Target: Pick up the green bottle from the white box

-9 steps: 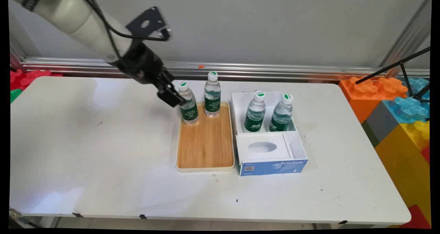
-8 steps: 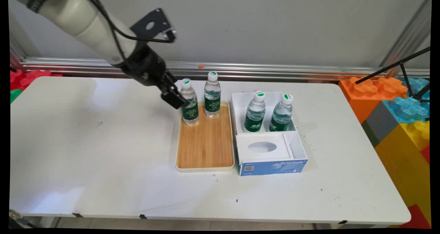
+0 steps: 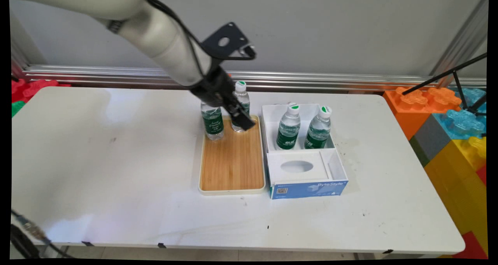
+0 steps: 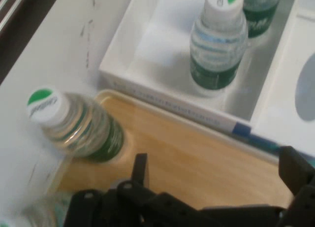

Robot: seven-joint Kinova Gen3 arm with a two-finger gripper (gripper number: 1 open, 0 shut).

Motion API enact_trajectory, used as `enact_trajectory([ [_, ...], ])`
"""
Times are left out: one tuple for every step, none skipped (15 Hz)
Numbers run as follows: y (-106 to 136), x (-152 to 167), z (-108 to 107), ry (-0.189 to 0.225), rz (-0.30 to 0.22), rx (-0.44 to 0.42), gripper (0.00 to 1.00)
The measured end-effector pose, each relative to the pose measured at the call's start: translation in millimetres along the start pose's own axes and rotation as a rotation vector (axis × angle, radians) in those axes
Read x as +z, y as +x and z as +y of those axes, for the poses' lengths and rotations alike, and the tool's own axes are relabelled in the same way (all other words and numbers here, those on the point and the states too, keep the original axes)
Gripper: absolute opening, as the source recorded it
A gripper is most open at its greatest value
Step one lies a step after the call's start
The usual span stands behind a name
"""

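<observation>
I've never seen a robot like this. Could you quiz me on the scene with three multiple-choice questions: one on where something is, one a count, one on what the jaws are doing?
1. Where do the two bottles outside the box stand?
A. on the bare table
B. on the tray
C. on the blocks

2. How many bottles are there in all?
A. two
B. four
C. six

3. The jaws are:
A. open and empty
B. shut on a bottle
C. shut on a cap

Answers:
1. B: both stand at the tray's far end.
2. B: two on the tray, two more in the box.
3. A: the hand view shows the fingers wide apart over bare tray.
</observation>
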Motion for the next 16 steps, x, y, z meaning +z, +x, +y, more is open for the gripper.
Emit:
enact_trajectory([
  [3.9,5.8,1.5,0.000,0.004,-0.003,1.00],
  [11.4,17.1,4.0,-0.001,0.010,-0.009,1.00],
  [16.9,26.9,5.6,0.000,0.017,-0.013,1.00],
  [20.6,33.9,6.5,0.001,0.021,-0.015,1.00],
  [25.8,44.4,7.3,0.004,0.028,-0.015,1.00],
  [29.0,51.5,7.7,0.006,0.032,-0.014,1.00],
  [34.2,64.9,8.4,0.006,0.039,-0.012,1.00],
  [38.0,77.6,8.8,0.005,0.045,-0.011,1.00],
  [40.3,86.9,9.1,0.002,0.048,-0.009,1.00],
  [42.8,100.6,9.4,-0.003,0.051,-0.005,1.00],
  [43.9,108.8,9.4,-0.006,0.053,-0.002,1.00],
  [45.0,119.2,9.6,-0.012,0.054,0.002,1.00],
  [45.9,130.6,10.0,-0.022,0.056,0.008,1.00],
  [46.5,138.0,10.1,-0.029,0.057,0.012,1.00],
  [47.1,145.8,9.9,-0.036,0.060,0.017,1.00],
  [47.5,151.7,9.6,-0.042,0.063,0.021,1.00],
])
